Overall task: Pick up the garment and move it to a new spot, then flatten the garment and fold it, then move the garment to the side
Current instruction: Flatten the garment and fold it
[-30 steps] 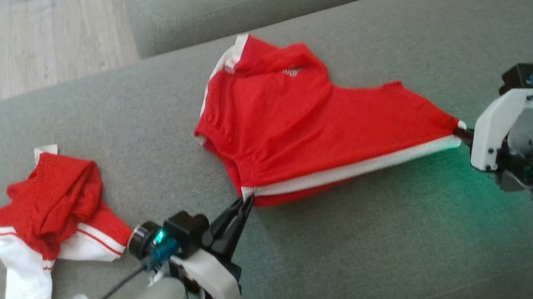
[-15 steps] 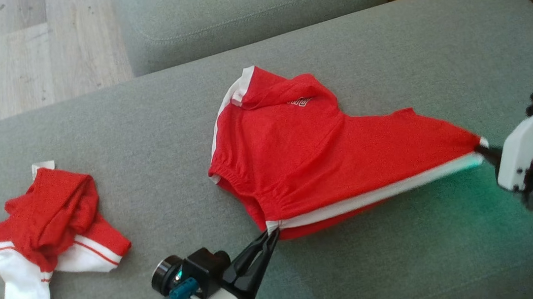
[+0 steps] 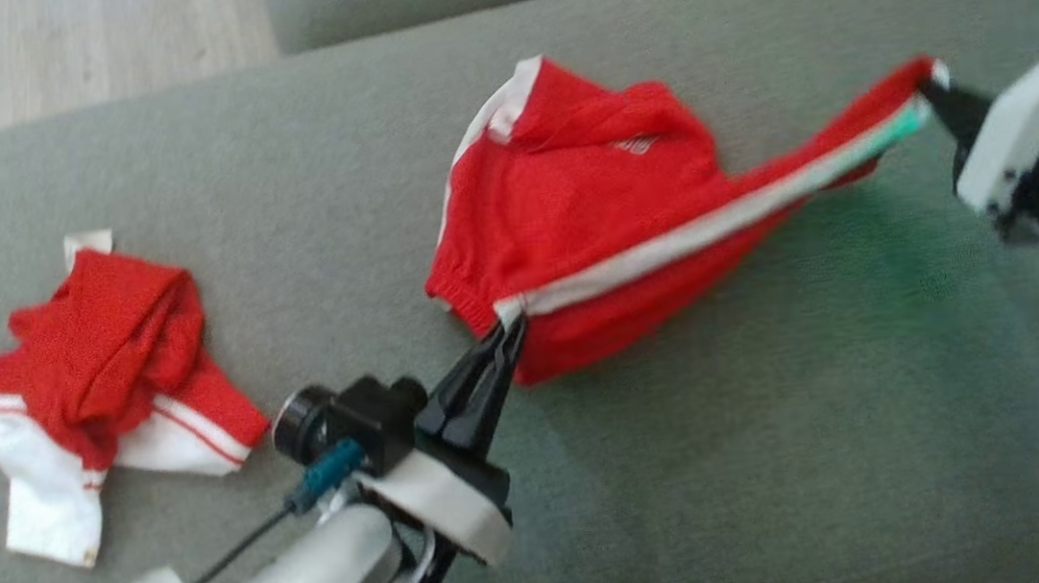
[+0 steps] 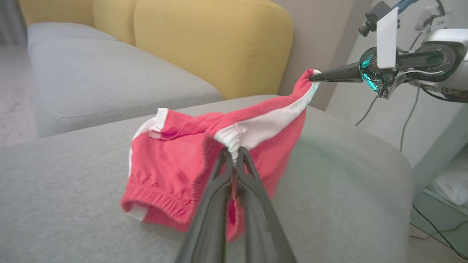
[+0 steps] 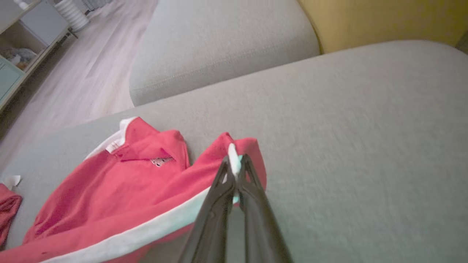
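A red garment point(image 3: 586, 188) with a white side stripe, a pair of shorts, is stretched between my two grippers over the grey sofa cushion point(image 3: 712, 464). My left gripper point(image 3: 506, 328) is shut on its near corner at the elastic waistband point(image 4: 234, 140). My right gripper point(image 3: 928, 91) is shut on the far corner of the white stripe and holds it raised off the cushion point(image 5: 234, 160). The far part of the garment point(image 5: 120, 171) still rests on the cushion. From the left wrist, the right gripper point(image 4: 312, 76) pinches the raised corner.
A second red and white garment point(image 3: 103, 374) lies crumpled on the cushion at the left. Another grey cushion point(image 5: 219, 47) and a yellow sofa back point(image 4: 204, 44) lie beyond. Wooden floor point(image 3: 50, 51) shows at the upper left.
The right gripper has lifted its corner up and farther away, so the stripe now slants upward. The left gripper has raised its corner a little. The head camera has also shifted.
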Robot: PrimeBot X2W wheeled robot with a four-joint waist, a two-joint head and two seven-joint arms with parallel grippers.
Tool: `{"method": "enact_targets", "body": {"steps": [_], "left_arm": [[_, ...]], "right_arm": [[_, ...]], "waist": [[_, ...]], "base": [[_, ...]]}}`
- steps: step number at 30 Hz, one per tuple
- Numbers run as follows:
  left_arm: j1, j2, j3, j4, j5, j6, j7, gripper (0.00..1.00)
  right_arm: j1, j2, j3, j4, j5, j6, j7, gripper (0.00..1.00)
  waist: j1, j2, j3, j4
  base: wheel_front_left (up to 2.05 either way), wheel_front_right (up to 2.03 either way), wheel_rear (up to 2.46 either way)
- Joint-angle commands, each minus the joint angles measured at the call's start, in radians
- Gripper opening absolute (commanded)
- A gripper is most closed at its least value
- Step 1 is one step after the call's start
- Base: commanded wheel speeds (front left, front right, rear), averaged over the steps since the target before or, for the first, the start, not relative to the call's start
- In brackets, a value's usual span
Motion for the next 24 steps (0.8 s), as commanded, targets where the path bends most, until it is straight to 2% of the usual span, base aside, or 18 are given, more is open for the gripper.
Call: {"method": "enact_targets", "body": {"steps": [1,13,24], "left_arm": [[-0.067,0.001,0.046,-0.011,-0.001,-0.006,-0.010,0.00],[-0.188,-0.082,0.061,0.098,0.007,-0.055,-0.020,0.00],[-0.252,-0.167,0.071,0.179,0.025,-0.092,-0.036,0.00]], "right_arm": [[-0.073,0.009,-0.011,-0.018,-0.030,-0.001,-0.014,0.00],[-0.323,0.113,-0.044,0.186,-0.192,-0.001,-0.085,0.00],[-0.475,0.134,-0.055,0.381,-0.294,-0.001,-0.182,0.00]], "waist": [[-0.0002,0.0000,0.056,0.051],[-0.0002,0.0000,0.188,0.198],[-0.0002,0.0000,0.258,0.293]], "base": [[0.00,0.00,0.00],[0.00,0.00,0.00],[0.00,0.00,0.00]]}}
